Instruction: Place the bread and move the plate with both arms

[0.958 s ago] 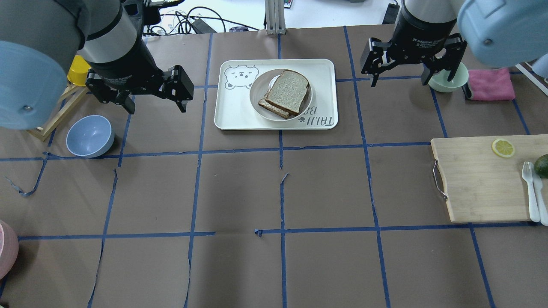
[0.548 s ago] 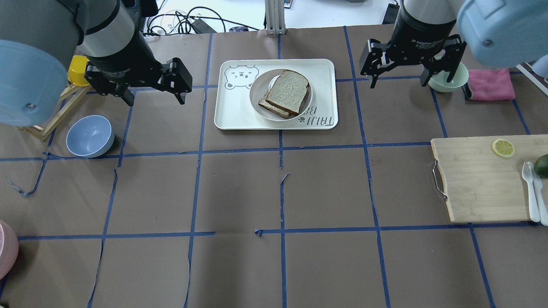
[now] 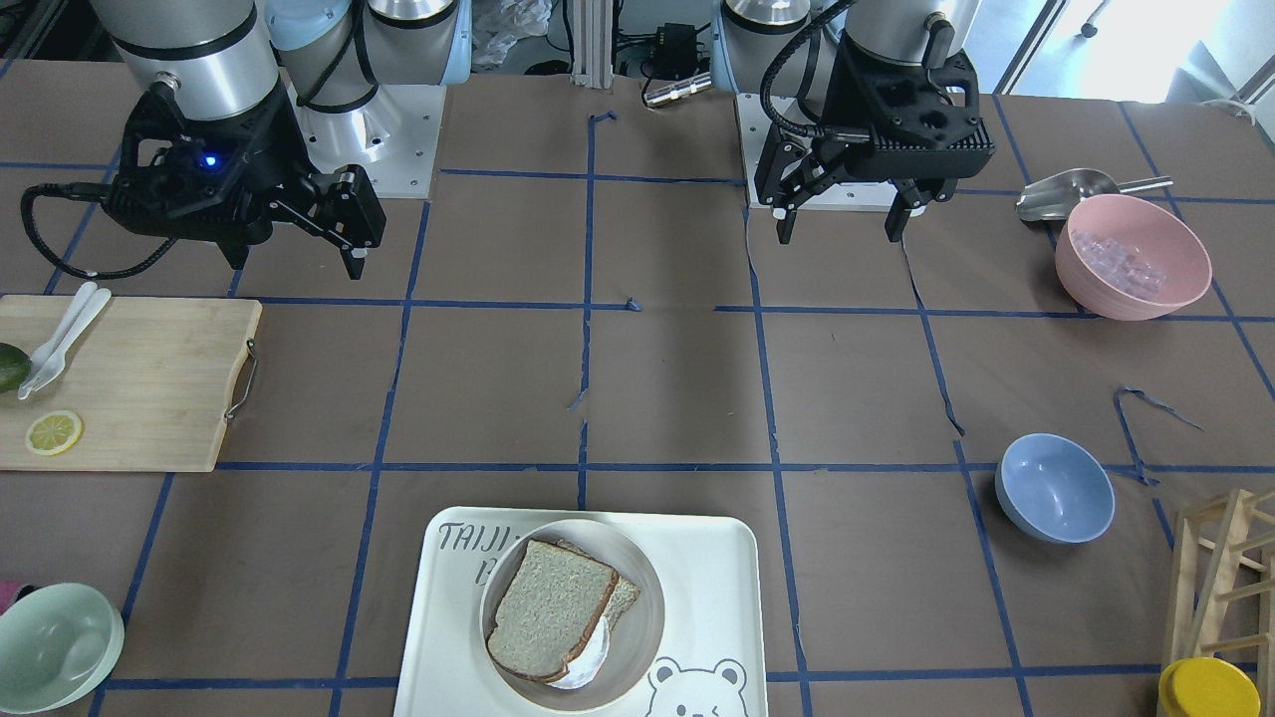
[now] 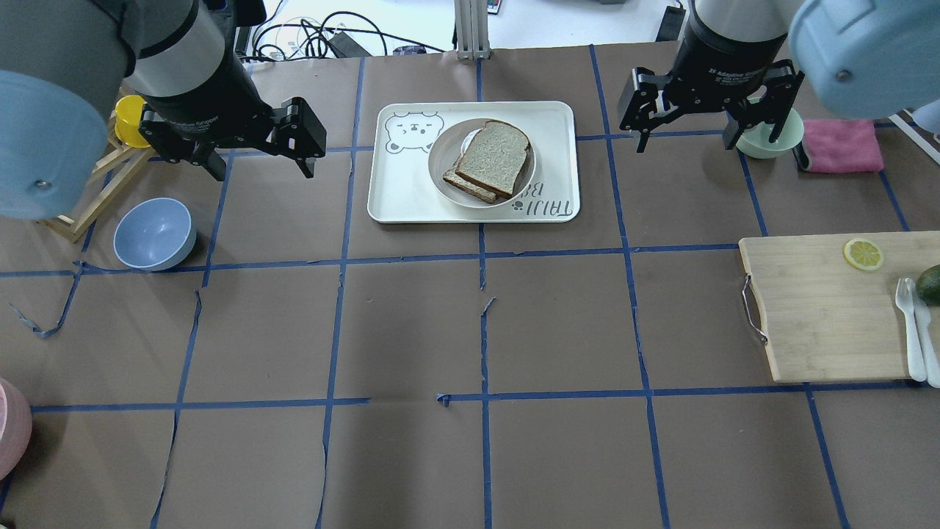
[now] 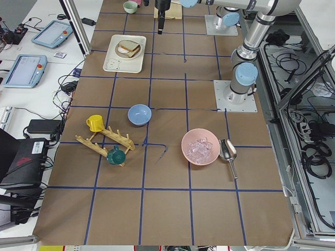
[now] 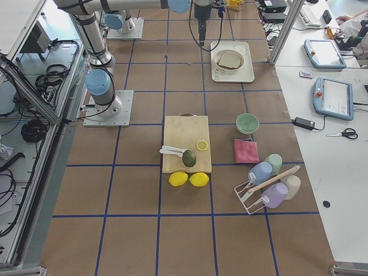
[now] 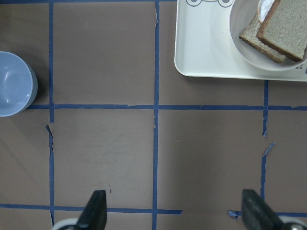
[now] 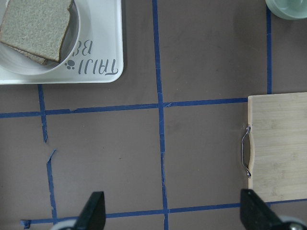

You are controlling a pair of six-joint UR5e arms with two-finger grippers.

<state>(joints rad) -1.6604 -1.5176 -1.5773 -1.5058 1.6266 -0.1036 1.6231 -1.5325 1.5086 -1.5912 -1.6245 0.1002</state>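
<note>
The bread (image 4: 493, 156) lies on top of a smaller slice with egg white peeking out, in the round cream plate (image 4: 435, 163). The plate sits on the bear tray (image 4: 396, 195) at the far middle. All three show in the front view: bread (image 3: 548, 607), plate (image 3: 649, 622), tray (image 3: 717, 588). My left gripper (image 4: 263, 171) hovers open and empty to the left of the tray, above the table. My right gripper (image 4: 684, 142) hovers open and empty to the right of it. The left wrist view shows the bread (image 7: 285, 28), and so does the right wrist view (image 8: 36, 24).
A blue bowl (image 4: 154, 234) and a wooden rack with a yellow cup (image 4: 128, 117) stand at the left. A pale green bowl (image 4: 771, 139) and pink cloth (image 4: 841, 145) sit behind the right gripper. A cutting board (image 4: 822, 308) with a lemon slice lies at the right.
My left gripper has shifted a little toward the far side of the table, still open. The right gripper has barely moved. Bread and plate are unmoved.
</note>
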